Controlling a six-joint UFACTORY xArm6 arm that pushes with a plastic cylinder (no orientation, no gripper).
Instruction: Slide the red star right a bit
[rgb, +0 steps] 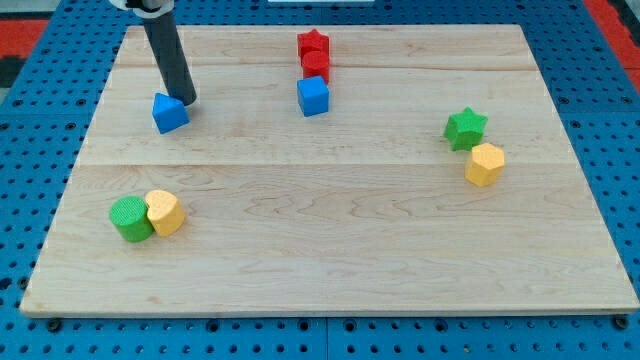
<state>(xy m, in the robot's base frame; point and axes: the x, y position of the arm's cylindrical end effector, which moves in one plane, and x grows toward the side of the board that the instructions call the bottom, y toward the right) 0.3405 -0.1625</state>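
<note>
My tip (186, 101), no fingers, touches a blue block (170, 112); the light, stiff red star (313, 44) sits well right; push its left face.

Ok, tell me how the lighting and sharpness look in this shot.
Camera view: even, soft light, no glare on the wooden board; the blocks cast only faint short shadows; my tip beside the blue block is sharp; the red star is crisp; the arm's top is cropped.

Bright, even light on the wooden board (330, 230); blocks cast short soft shadows (no glare); focus sharp throughout.
</note>
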